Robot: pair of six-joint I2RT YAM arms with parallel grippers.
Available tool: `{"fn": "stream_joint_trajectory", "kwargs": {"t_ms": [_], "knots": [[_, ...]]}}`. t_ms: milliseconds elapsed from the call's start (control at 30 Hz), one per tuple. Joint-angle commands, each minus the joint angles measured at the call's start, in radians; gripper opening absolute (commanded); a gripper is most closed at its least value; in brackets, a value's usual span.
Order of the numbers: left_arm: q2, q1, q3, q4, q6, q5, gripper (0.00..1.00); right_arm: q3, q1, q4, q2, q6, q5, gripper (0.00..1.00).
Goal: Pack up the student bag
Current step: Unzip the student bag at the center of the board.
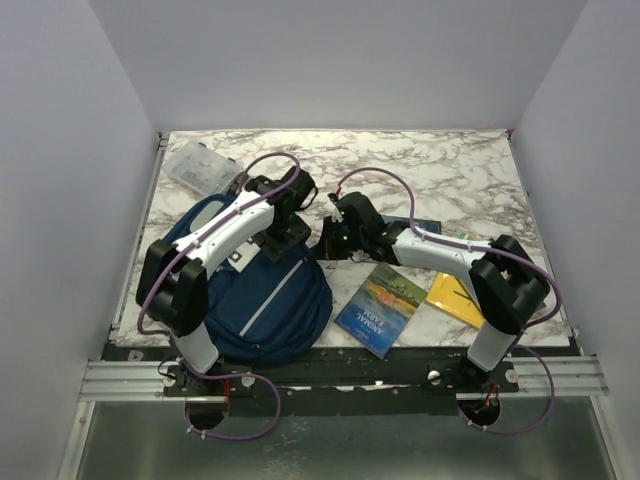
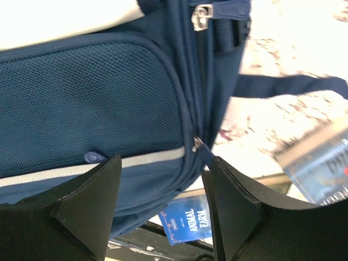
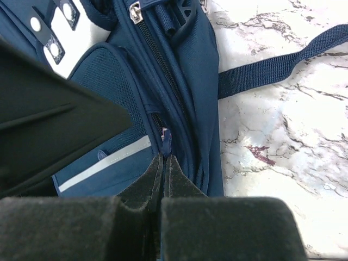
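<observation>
The navy student bag (image 1: 270,300) lies at the near left of the marble table, its grey stripe toward the front. My left gripper (image 1: 283,235) hovers over the bag's upper right side. In the left wrist view it (image 2: 166,160) is open, and the bag's mesh pocket (image 2: 87,98) and a blue zipper pull (image 2: 200,145) lie just beyond its tips. My right gripper (image 1: 325,240) reaches in from the right. In the right wrist view it (image 3: 166,157) is shut on the blue zipper pull (image 3: 166,142) at the bag's side seam (image 3: 185,70).
A clear plastic box (image 1: 200,165) stands at the back left. The Animal Farm book (image 1: 382,308) lies right of the bag, with a yellow book (image 1: 455,298) beyond it. A dark blue book (image 1: 425,222) lies under the right arm. A bag strap (image 3: 272,68) trails across the marble.
</observation>
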Motion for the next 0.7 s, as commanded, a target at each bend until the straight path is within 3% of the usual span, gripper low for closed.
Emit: {"fn": "stream_joint_trajectory", "kwargs": {"t_ms": [0, 267, 467, 667], "knots": [[0.108, 0.013, 0.073, -0.192, -0.071, -0.037, 0.67, -0.008, 0.0, 0.011, -0.035, -0.031, -0.017, 0.0], [0.178, 0.051, 0.093, -0.141, -0.05, -0.076, 0.65, -0.061, -0.001, 0.033, -0.072, -0.029, -0.017, 0.0], [0.201, 0.052, 0.085, -0.091, -0.017, -0.049, 0.74, -0.08, -0.002, 0.048, -0.073, -0.036, -0.039, 0.0], [0.213, 0.052, 0.037, 0.013, 0.047, -0.014, 0.67, -0.085, -0.002, 0.057, -0.075, -0.039, -0.047, 0.0]]}}
